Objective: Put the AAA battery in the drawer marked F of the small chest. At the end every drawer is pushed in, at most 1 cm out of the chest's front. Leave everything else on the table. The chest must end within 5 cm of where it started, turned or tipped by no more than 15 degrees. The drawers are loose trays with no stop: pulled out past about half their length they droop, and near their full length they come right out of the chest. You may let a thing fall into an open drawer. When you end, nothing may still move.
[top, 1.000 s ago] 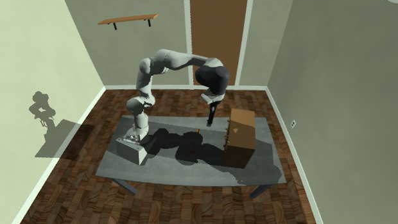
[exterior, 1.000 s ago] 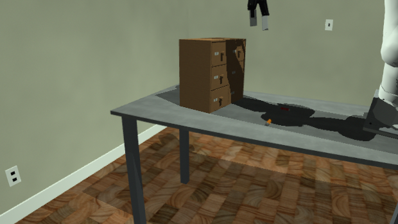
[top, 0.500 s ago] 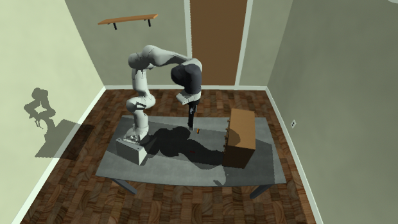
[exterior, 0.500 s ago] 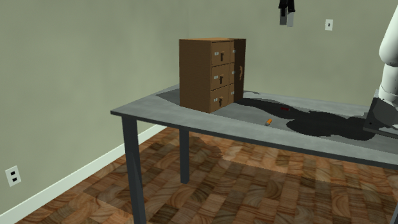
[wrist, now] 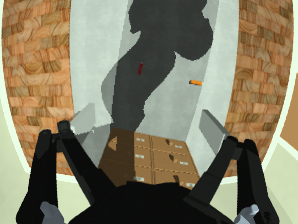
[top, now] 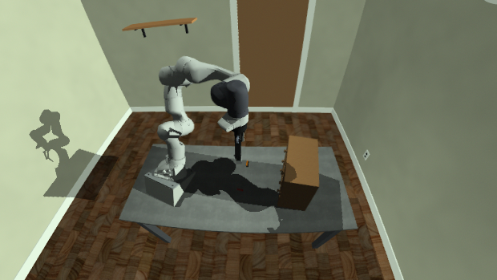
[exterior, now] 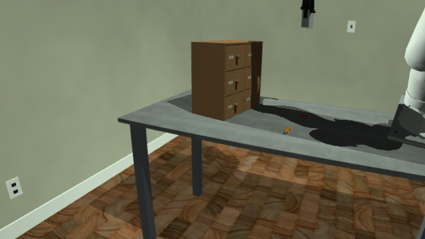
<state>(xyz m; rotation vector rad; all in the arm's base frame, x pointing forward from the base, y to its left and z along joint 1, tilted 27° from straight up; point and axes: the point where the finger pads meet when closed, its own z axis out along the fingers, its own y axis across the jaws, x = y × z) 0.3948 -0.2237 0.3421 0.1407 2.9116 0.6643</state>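
A small orange cylinder with a dark end [top: 247,164] [exterior: 287,130] [wrist: 196,82], which looks like the battery, lies on the table in front of the chest. The brown chest [top: 306,161] [exterior: 208,76] [wrist: 160,159] stands upright, with rows of drawers that have small knobs and pale labels. The drawers in view look pushed in. The label letters are too small to read, and part of the front is in shadow. My gripper [top: 239,160] [exterior: 307,21] [wrist: 148,115] is open and empty, pointing down, high above the table near the orange cylinder.
A small dark red object [top: 240,189] [exterior: 304,116] [wrist: 140,68] lies on the table [top: 200,221] [exterior: 164,120] within the arm's shadow. The arm's base stands at the table end opposite the chest. A wall shelf [top: 160,24] hangs behind the arm.
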